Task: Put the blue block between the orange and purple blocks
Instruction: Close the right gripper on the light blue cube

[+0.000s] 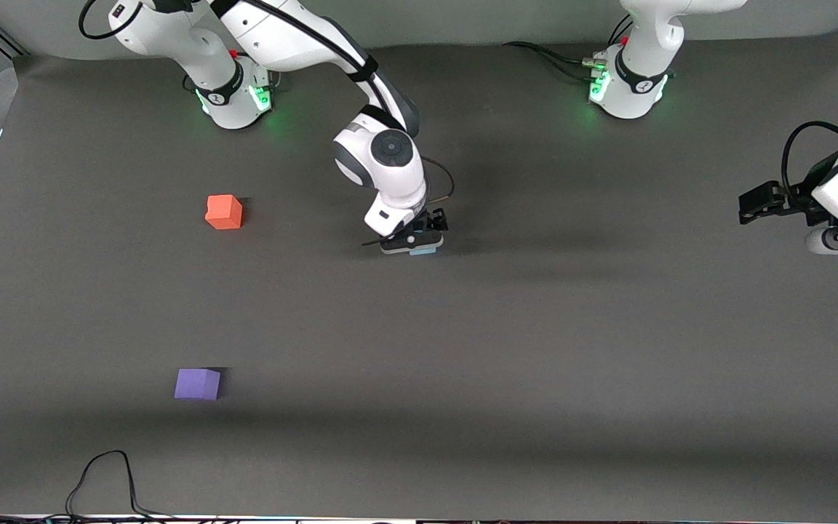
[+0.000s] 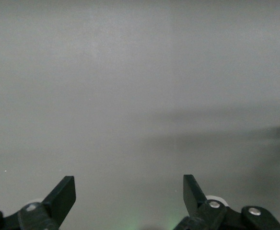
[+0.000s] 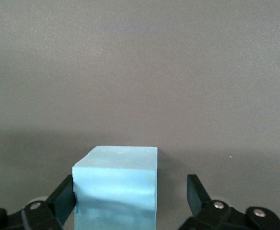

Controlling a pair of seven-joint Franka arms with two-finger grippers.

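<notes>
**Right gripper astride the blue block, jaws not yet closed**

The blue block (image 1: 424,249) sits on the table (image 1: 572,349) near its middle, well apart from both targets; the right gripper (image 1: 413,244) is down around it, so that a closing of the fingers would probably take the cube by two opposite faces. In the right wrist view the block (image 3: 116,187) lies between the spread fingers (image 3: 63,197); one finger touches or almost touches a face, while a clear gap stands at the other, so the cube is bracketed off-centre and not gripped. The orange block (image 1: 224,212) and the purple block (image 1: 198,383) lie toward the right arm's end of the table, the purple nearer the front camera, with bare mat between them; that gap is the goal, and it appears wide enough for the cube.

Pose: the right arm reaches from its base out over the middle of the table, wrist bent steeply down, hand low at the mat. The left arm waits at its own end of the table; the left gripper (image 1: 757,204) is raised, its fingers (image 2: 63,196) apart and holding nothing.
</notes>
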